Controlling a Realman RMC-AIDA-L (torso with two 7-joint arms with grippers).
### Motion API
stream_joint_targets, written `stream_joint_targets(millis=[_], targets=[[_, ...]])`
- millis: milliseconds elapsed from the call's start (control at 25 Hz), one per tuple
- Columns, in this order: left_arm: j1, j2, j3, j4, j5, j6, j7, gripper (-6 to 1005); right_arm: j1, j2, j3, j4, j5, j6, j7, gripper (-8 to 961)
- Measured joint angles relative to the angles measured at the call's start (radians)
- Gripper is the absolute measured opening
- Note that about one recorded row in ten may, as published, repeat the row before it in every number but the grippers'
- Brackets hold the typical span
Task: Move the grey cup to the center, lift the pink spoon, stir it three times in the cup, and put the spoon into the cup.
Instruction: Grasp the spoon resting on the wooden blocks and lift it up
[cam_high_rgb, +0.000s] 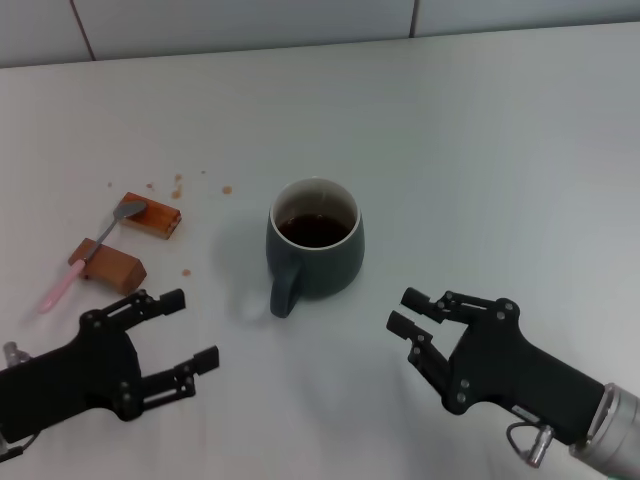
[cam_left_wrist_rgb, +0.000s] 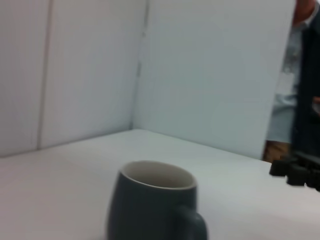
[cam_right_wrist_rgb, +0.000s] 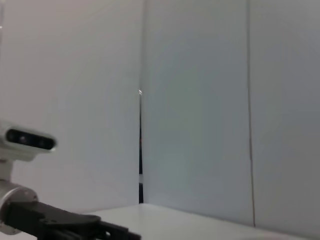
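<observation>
At the far left of the head view the pink spoon (cam_high_rgb: 82, 257) lies propped across two small brown wooden blocks (cam_high_rgb: 153, 216), its silver bowl resting on the farther block and its pink handle sloping down over the nearer one toward the counter (cam_high_rgb: 480, 140), with a few brown crumbs (cam_high_rgb: 178, 186) scattered just beyond. Just in front of the nearer block hovers the left gripper (cam_high_rgb: 183, 328), jaws spread open and holding nothing, pointing toward the middle of the counter. Further right, near the centre, stands the grey cup (cam_high_rgb: 315, 245), upright, handle turned toward the robot, with dark liquid inside (the left wrist view shows the same cup side-on, pale rim and loop handle plain). To its right, clear of the cup, sits the right gripper (cam_high_rgb: 417, 327), jaws nearly shut and empty. With the cup looking already central, the likely next job is lifting the spoon, and that is where trouble lies: the spoon is slim and perched loosely, so jaws closing off-centre could tip it off the blocks or drag a block along. A grip too near the handle's end would probably let the bowl droop. Later, careless stirring could slop the liquid or nudge the cup.
</observation>
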Motion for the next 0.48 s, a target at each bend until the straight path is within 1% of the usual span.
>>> stream_joint_targets(millis=[40, 80, 160, 200, 240, 280, 360, 400, 440, 480], targets=[[0.0, 0.0, 0.0, 0.0, 0.0, 0.0, 0.0, 814, 0.002, 0.0, 0.002, -0.013, 0.0, 0.008, 0.04, 118], [0.012, -0.001, -0.058, -0.014, -0.005, 0.002, 0.011, 814, 0.003, -0.001, 0.002, -0.029, 0.001, 0.018, 0.078, 120], [0.02, 0.0, -0.098, -0.033, -0.01, 0.005, 0.019, 813, 0.004, -0.001, 0.0, -0.047, 0.0, 0.03, 0.119, 206], [0.027, 0.001, -0.141, -0.054, -0.016, 0.011, 0.028, 813, 0.004, -0.001, -0.001, -0.053, 0.0, 0.035, 0.13, 248], [0.039, 0.002, -0.206, -0.081, -0.025, 0.026, 0.038, 813, 0.004, -0.001, -0.002, -0.057, -0.001, 0.038, 0.137, 291], [0.046, 0.003, -0.234, -0.091, -0.028, 0.034, 0.043, 813, 0.004, -0.001, -0.003, -0.06, -0.001, 0.039, 0.138, 334], [0.073, 0.003, -0.34, -0.127, -0.039, 0.079, 0.058, 814, 0.003, -0.001, -0.004, -0.067, -0.002, 0.04, 0.139, 409], [0.089, 0.003, -0.408, -0.153, -0.042, 0.107, 0.061, 814, 0.003, -0.001, -0.004, -0.069, -0.003, 0.04, 0.139, 446], [0.096, 0.003, -0.44, -0.164, -0.043, 0.116, 0.056, 814, 0.002, -0.001, -0.004, -0.07, -0.003, 0.04, 0.139, 483], [0.105, 0.003, -0.494, -0.183, -0.043, 0.126, 0.035, 814, 0.002, -0.001, -0.004, -0.071, -0.003, 0.04, 0.14, 521]])
